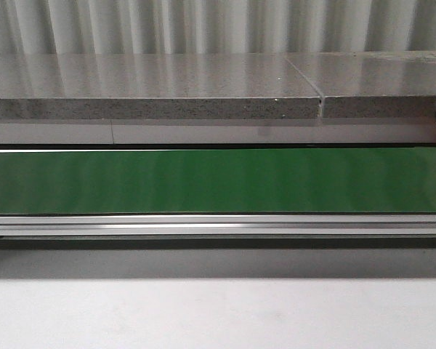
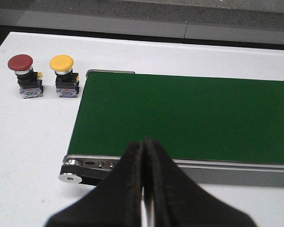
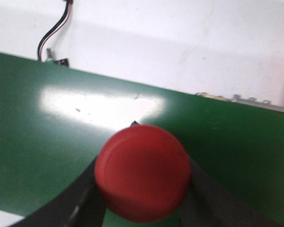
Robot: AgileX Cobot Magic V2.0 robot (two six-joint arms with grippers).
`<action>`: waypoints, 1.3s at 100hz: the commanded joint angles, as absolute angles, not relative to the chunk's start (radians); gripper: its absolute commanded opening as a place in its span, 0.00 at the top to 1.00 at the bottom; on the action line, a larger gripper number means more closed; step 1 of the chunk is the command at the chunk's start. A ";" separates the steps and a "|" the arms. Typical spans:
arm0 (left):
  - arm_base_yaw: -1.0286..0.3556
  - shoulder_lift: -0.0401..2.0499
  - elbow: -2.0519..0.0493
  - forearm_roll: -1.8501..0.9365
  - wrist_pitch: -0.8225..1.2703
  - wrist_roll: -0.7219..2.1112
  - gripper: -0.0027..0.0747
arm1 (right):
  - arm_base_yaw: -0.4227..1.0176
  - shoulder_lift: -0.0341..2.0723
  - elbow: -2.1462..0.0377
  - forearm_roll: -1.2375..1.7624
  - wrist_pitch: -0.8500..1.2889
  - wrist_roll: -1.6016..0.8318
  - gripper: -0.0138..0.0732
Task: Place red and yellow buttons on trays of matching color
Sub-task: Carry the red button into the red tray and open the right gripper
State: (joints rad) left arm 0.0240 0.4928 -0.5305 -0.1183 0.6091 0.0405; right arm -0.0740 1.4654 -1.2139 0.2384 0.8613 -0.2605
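Red button (image 3: 142,172) between right end effector (image 3: 141,208) fingers (image 3: 85,198) (blurred), over green belt (image 3: 47,142).

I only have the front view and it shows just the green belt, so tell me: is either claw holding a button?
Observer: Yes. The right claw is shut on a round red-capped push button above the green conveyor belt.
Operator: And the left claw?
Observer: The left claw is shut and holds nothing.
Operator: Other buttons?
Observer: A second red-capped push button and a yellow-capped push button stand beside the belt's end on the white table.
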 commanded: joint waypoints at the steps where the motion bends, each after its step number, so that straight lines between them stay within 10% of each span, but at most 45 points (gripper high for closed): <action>1: 0.016 0.494 -0.558 -0.130 0.540 0.042 0.99 | -0.136 1.434 -1.297 0.249 0.857 -0.269 0.68; 44: 0.016 0.494 -0.558 -0.130 0.540 0.042 0.99 | -0.440 1.564 -1.523 0.251 0.888 -0.258 0.68; 130: 0.016 0.494 -0.558 -0.130 0.540 0.042 0.99 | -0.514 2.143 -1.972 0.251 0.780 -0.258 0.68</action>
State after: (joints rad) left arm 0.0240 0.4928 -0.5305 -0.1183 0.6091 0.0405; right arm -0.5058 2.1811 -1.9199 0.2384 0.8361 -0.2566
